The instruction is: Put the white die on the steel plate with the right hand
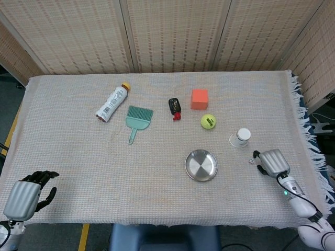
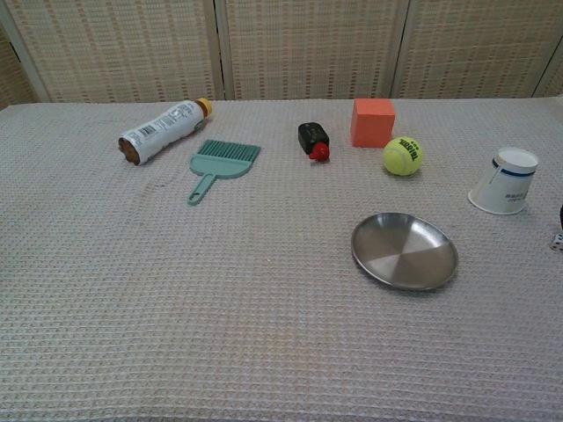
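Note:
The small white die (image 1: 252, 161) lies on the cloth right of the steel plate (image 1: 201, 165); in the chest view the die (image 2: 557, 242) shows at the right edge and the plate (image 2: 405, 251) at centre right. My right hand (image 1: 272, 162) sits just right of the die, fingers curled toward it, and holds nothing. A dark fingertip (image 2: 561, 214) just enters the chest view above the die. My left hand (image 1: 25, 196) hovers over the table's near left corner, fingers curled, with nothing in it.
A white paper cup (image 1: 241, 137) lies just beyond the die. Further back are a tennis ball (image 1: 208, 121), an orange cube (image 1: 199, 98), a small dark bottle with a red cap (image 1: 174, 107), a teal brush (image 1: 137, 119) and a white bottle (image 1: 112, 103).

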Tool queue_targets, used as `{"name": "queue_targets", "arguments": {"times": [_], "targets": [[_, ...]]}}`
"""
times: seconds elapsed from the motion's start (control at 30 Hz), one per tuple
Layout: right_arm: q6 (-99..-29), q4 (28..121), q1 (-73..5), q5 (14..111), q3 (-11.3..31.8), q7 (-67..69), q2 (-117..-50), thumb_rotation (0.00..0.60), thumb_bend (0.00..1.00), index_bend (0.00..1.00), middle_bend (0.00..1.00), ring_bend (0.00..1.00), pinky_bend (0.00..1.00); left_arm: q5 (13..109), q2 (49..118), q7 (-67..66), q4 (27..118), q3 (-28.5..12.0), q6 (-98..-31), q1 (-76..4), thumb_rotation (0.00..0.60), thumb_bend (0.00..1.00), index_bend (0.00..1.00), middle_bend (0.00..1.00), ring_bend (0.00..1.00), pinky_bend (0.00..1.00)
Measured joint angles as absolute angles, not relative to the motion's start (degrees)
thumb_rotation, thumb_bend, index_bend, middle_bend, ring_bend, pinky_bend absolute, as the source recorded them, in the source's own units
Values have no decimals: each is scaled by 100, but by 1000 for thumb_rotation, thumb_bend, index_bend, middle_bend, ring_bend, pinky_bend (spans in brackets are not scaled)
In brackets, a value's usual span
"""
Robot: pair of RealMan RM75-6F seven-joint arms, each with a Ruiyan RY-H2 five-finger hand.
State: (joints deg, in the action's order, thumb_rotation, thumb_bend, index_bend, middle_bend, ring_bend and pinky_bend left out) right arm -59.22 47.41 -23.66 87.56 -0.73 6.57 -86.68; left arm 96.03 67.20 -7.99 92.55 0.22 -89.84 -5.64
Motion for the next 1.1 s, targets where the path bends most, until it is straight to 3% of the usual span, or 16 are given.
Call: {"name": "queue_targets", "arguments": {"times": [0.8, 1.1], "targets": [[-6079, 3933, -2464, 8948, -179, 1534, -9165, 600, 278, 428, 813, 902, 982, 9595, 6712, -792, 9265, 17, -8985, -557, 600, 390, 353, 409, 375, 587], [-6070, 3837, -2467, 8964, -215, 1648, -9217, 600, 278, 491, 824, 915, 992, 9594, 6712, -802, 9270, 17, -8984, -553, 600, 391, 352, 409, 375, 587]]}}
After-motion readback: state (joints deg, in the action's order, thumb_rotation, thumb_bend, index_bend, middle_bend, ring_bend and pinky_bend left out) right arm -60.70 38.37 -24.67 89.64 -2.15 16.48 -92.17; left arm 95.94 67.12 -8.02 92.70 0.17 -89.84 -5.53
